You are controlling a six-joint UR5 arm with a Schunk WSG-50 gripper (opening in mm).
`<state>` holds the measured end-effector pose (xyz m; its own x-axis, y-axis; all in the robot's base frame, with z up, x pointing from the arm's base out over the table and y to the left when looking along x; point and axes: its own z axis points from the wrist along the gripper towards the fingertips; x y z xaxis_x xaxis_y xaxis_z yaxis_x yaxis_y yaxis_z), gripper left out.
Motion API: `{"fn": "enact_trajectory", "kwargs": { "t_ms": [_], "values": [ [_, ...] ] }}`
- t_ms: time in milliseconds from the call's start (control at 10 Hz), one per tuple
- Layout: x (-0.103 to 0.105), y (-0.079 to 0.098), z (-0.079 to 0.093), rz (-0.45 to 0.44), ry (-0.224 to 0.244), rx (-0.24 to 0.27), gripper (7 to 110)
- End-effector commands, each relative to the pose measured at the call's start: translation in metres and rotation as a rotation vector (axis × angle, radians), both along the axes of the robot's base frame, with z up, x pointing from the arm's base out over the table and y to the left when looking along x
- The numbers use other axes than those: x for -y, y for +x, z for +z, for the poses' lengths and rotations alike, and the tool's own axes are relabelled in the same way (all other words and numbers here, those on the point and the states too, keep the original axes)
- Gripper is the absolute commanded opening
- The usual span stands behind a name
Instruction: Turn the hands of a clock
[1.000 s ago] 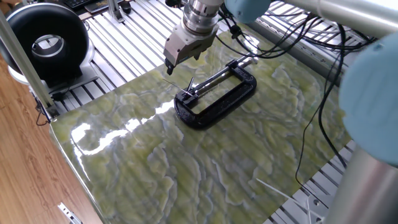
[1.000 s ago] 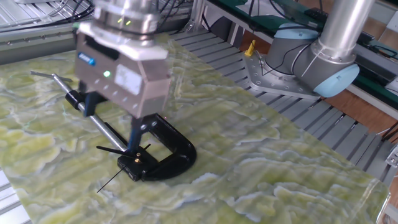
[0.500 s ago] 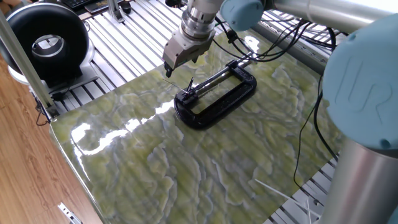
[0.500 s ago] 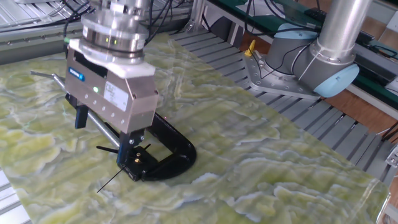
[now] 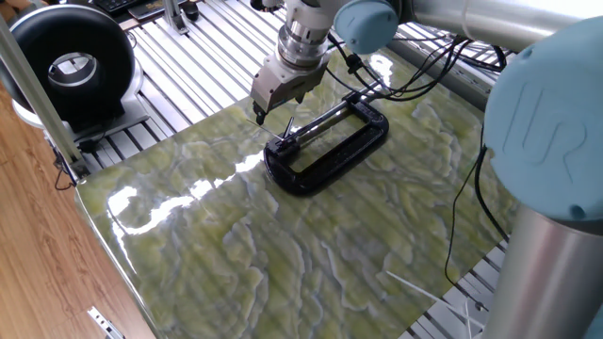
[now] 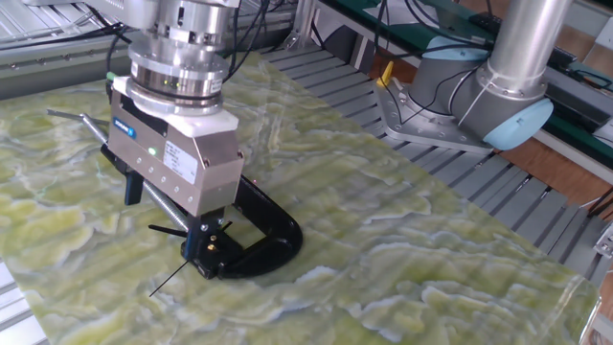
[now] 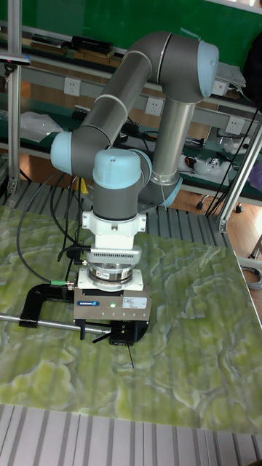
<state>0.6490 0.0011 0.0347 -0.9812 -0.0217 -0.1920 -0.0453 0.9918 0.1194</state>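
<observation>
So the hands [image 6: 182, 257], that thin pin, sit on the clock, which is really a small black box held at one end of a black clamp lying flat near the middle of the worktop [image 5: 283, 254], a bit toward its far edge. The pin pokes out sideways across the clamp's long screw [image 5: 325, 121]. The gripper [image 6: 165, 223] hangs right over that pin end, fingers pointing down. One finger [image 6: 203, 238] looks just beside the pin; I can't tell if it's touching. Its fingers look spread apart, holding nothing. My guess is the next move means lowering to straddle the pin, then twisting.
</observation>
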Motion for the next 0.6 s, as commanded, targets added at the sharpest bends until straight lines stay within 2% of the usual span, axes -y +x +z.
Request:
{"fn": "enact_trajectory", "kwargs": {
  "t_ms": [0, 100, 200, 300, 500],
  "values": [
    [-0.001, 0.002, -0.005, -0.017, 0.011, -0.003, 44],
    [-0.002, 0.001, -0.007, -0.023, 0.015, -0.005, 44],
    [-0.011, -0.003, -0.008, -0.038, 0.058, -0.025, 44],
    [-0.013, -0.005, -0.008, -0.046, 0.069, -0.034, 44],
    [-0.006, -0.012, -0.01, -0.04, 0.049, -0.045, 44]
  ]
}}
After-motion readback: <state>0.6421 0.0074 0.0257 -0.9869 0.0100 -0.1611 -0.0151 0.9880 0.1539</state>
